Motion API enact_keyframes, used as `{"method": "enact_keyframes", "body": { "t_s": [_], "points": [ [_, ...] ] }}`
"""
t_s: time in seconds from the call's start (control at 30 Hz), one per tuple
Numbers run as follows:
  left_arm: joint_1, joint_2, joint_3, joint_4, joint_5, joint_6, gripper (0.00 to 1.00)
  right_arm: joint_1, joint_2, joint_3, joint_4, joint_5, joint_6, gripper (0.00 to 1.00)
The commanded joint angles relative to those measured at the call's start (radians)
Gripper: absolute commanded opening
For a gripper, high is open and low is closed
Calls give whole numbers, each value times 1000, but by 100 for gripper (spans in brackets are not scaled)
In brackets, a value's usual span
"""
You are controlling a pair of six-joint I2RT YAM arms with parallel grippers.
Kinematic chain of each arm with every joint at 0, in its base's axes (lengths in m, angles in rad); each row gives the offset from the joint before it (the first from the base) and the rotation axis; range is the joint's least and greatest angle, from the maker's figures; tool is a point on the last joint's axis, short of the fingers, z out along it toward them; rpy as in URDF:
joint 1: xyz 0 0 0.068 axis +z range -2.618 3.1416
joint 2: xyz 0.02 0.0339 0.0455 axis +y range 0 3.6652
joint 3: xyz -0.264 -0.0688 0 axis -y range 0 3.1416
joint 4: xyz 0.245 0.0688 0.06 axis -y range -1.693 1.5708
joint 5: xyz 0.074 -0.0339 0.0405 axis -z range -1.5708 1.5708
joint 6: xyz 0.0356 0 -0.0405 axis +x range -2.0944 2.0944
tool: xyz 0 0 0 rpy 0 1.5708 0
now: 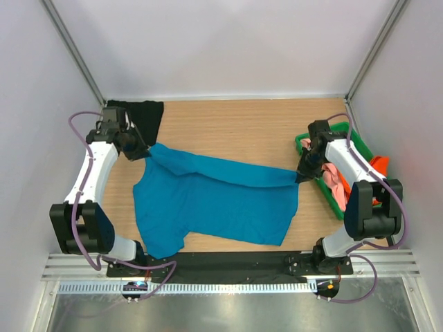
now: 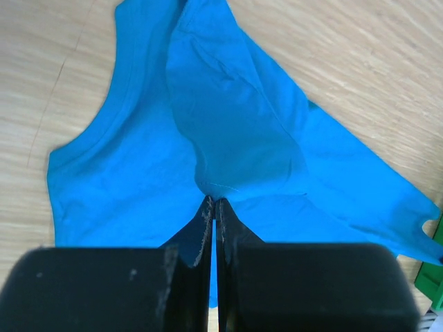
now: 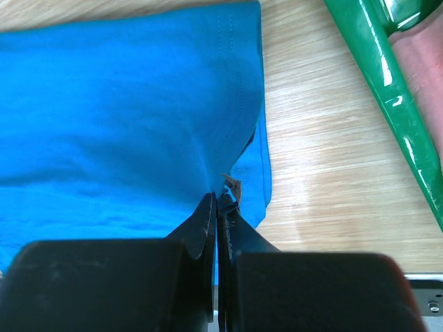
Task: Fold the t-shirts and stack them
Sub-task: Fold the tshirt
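Note:
A teal-blue t-shirt (image 1: 214, 200) lies spread over the middle of the wooden table, its far edge lifted into a fold that runs from left to right. My left gripper (image 1: 144, 151) is shut on the shirt's far left corner; in the left wrist view the left gripper (image 2: 214, 202) pinches the teal cloth (image 2: 228, 124). My right gripper (image 1: 303, 174) is shut on the far right corner by the hem; the right wrist view shows the right gripper (image 3: 220, 199) clamped on the teal cloth (image 3: 131, 104). A black t-shirt (image 1: 142, 114) lies at the far left corner. Pink (image 1: 333, 176) and orange (image 1: 379, 164) t-shirts sit in the tray.
A green plastic tray (image 1: 302, 141) stands at the right edge of the table, close beside my right arm; the tray's rim (image 3: 377, 62) shows in the right wrist view. White walls enclose the table on three sides. Bare wood (image 1: 235, 128) lies beyond the shirt.

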Motion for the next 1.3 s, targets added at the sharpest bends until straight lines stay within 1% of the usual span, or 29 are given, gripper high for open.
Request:
{"method": "enact_keyframes", "body": {
  "t_s": [0.0,0.13,0.43,0.7,0.73,0.77,0.9,0.93,0.97,1.03,1.07,1.1,1.2,1.27],
  "points": [
    [8,-52,-16,-36,-2,-23,0,7,-42,-4,16,-11,-13,2],
    [8,-68,-59,-39,-19,-32,0,10,-48,-18,17,-5,-13,1],
    [13,-74,-104,-58,-61,-37,0,15,-48,-38,11,0,-27,1],
    [16,-57,-130,-73,-64,-37,0,36,-21,-64,16,17,-19,1],
    [18,-55,-134,-76,-64,-37,0,38,-24,-86,16,18,-13,1],
    [18,-58,-141,-82,-64,-36,4,41,-27,-99,17,17,-5,2],
    [51,-80,-176,-85,-39,-36,7,46,-57,-195,43,-25,19,5],
    [62,-83,-179,-88,-23,-34,8,46,-70,-213,45,-16,24,6],
    [82,-86,-180,-94,-19,-32,13,46,-73,-215,42,-5,22,13],
    [99,-94,-173,-119,-4,-25,29,46,-71,-178,34,13,13,26],
    [107,-98,-168,-128,-5,-23,47,46,-64,-154,25,35,6,35],
    [110,-114,-158,-124,2,-19,56,46,-47,-64,23,47,2,38],
    [110,-114,-127,-82,17,-28,57,46,30,53,34,47,15,41],
    [110,-71,-102,0,78,-31,55,46,109,98,48,46,31,41]
  ]
}}
